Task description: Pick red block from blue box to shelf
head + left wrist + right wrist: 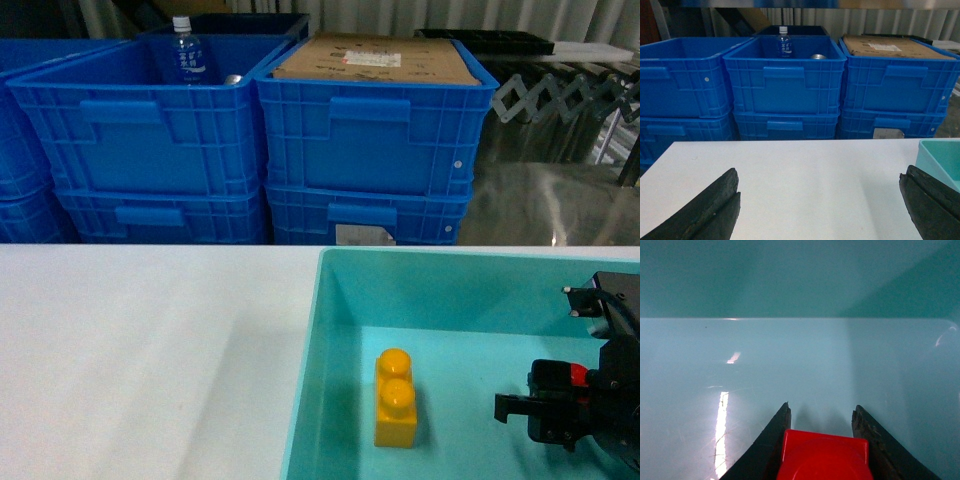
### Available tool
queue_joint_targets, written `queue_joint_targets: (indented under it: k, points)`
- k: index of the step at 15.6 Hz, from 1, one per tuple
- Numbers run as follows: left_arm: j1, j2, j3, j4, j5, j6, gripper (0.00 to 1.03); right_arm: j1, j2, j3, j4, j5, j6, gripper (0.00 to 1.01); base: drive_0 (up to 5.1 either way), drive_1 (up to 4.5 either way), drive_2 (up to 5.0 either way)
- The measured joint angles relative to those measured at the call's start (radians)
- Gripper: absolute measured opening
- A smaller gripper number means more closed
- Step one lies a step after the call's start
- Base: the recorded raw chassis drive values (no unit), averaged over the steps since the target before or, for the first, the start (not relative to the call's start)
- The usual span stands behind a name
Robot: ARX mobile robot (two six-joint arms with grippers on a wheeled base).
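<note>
The red block (825, 455) is clamped between the two dark fingers of my right gripper (821, 412), just above the floor of the blue box (790, 355). From the head camera, that gripper (560, 395) sits low inside the blue box (330, 350) at the right, and only a sliver of the red block (577, 375) shows on top of it. My left gripper (821, 170) hangs open over the white table (805, 170) with nothing between its fingers, and a corner of the blue box (940, 157) lies to its right. The shelf is out of view.
A yellow two-stud brick (396, 398) stands in the box, left of my right gripper. Behind the white table (150, 350) are stacked dark blue crates (370, 130); one holds a water bottle (186, 50), another is covered with cardboard (370, 60).
</note>
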Motion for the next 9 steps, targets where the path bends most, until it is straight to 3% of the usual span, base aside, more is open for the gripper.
queue_joint_targets:
  k: [1, 4, 9]
  points:
    - [0.0, 0.0, 0.0, 0.0, 0.0, 0.0, 0.98, 0.0, 0.001, -0.008, 0.025, -0.005, -0.008, 0.32, 0.0, 0.0, 0.0]
    - [0.0, 0.0, 0.0, 0.0, 0.0, 0.0, 0.98, -0.003, -0.005, -0.048, 0.146, -0.06, -0.056, 0.3, 0.0, 0.0, 0.0]
    - [0.0, 0.0, 0.0, 0.0, 0.0, 0.0, 0.98, -0.029, -0.093, -0.079, 0.057, -0.13, -0.104, 0.3, 0.0, 0.0, 0.0]
